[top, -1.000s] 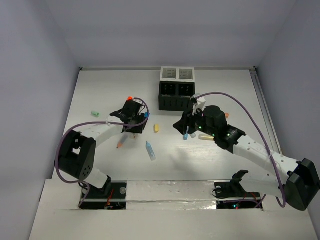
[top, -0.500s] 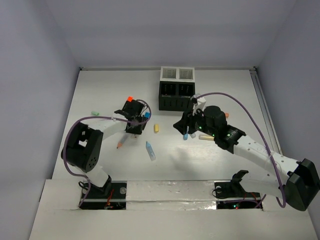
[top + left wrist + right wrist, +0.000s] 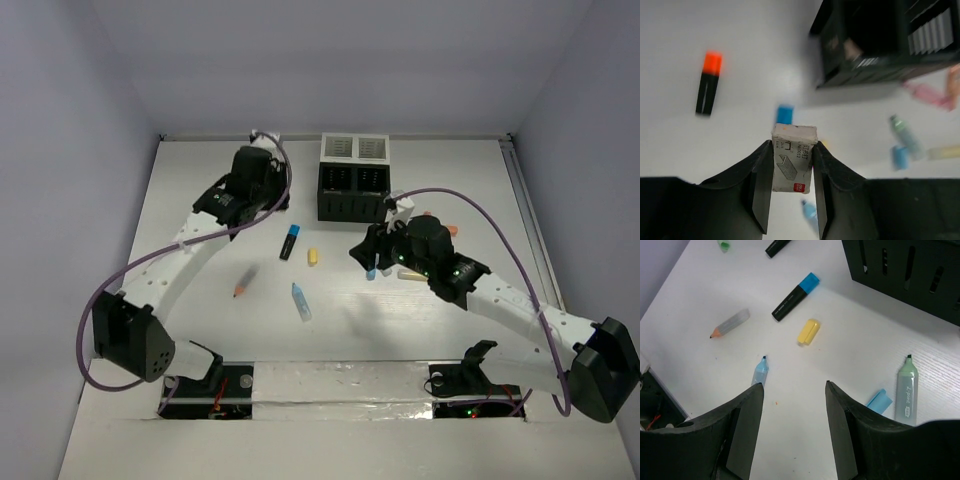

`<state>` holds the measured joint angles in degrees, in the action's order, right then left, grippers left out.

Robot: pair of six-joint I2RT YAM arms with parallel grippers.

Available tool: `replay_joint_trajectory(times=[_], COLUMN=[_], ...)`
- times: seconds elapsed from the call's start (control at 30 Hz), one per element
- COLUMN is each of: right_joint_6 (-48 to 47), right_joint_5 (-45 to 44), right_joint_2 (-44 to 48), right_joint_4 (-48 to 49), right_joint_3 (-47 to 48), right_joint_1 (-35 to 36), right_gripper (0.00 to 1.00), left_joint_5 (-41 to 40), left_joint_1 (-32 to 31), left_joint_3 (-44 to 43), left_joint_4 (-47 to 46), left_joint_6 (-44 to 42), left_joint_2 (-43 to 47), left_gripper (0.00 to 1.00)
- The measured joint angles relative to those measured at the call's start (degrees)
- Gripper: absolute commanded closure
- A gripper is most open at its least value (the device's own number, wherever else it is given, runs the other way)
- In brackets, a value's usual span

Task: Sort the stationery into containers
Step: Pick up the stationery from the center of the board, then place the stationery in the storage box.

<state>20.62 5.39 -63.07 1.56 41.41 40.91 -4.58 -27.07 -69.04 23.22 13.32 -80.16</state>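
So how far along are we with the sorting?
Early, it seems. Done: nothing I can confirm; the organizer is too blurred inside to tell. In hand: the left pincer is shut on a small white box beside the organizer. Left: blue-capped marker, pencil, blue highlighter, yellow piece and others lie loose; the right pincer hangs open, empty.

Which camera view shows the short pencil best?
The right wrist view: the short pencil lies whole, grey body and orange tip clear. The top view shows it tiny; the left wrist view misses it.
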Motion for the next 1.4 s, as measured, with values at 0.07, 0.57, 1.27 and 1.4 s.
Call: replay_joint_trajectory(times=[0.07, 0.57, 1.27, 1.4], right_joint_6=[0.26, 0.66, 0.61, 0.61], right_joint_5=[-1.36, -12.22, -13.18, -13.40], right_joint_2=[0.09, 3.34, 2.51, 2.51], right_joint_4=[0.04, 1.46, 2.34, 2.34], right_joint_3=[-0.55, -3.69, -3.87, -3.87], right_joint_1=[0.00, 0.00, 0.00, 0.00], right_gripper=[0.41, 0.41, 0.39, 0.38], left_joint_5=[1.22, 6.05, 3.50, 2.43], left_joint_1=[-0.33, -5.33, -6.86, -6.86], left_joint_3=[-5.44, -16.24, -16.24, -16.24], left_joint_4=[-3.34, -26.01, -36.30, -36.17], left_joint_6=[1.05, 5.84, 1.97, 1.07], left_joint_2=[0.94, -20.74, -27.34, -28.85], left_gripper=[0.83, 0.83, 0.65, 0.50])
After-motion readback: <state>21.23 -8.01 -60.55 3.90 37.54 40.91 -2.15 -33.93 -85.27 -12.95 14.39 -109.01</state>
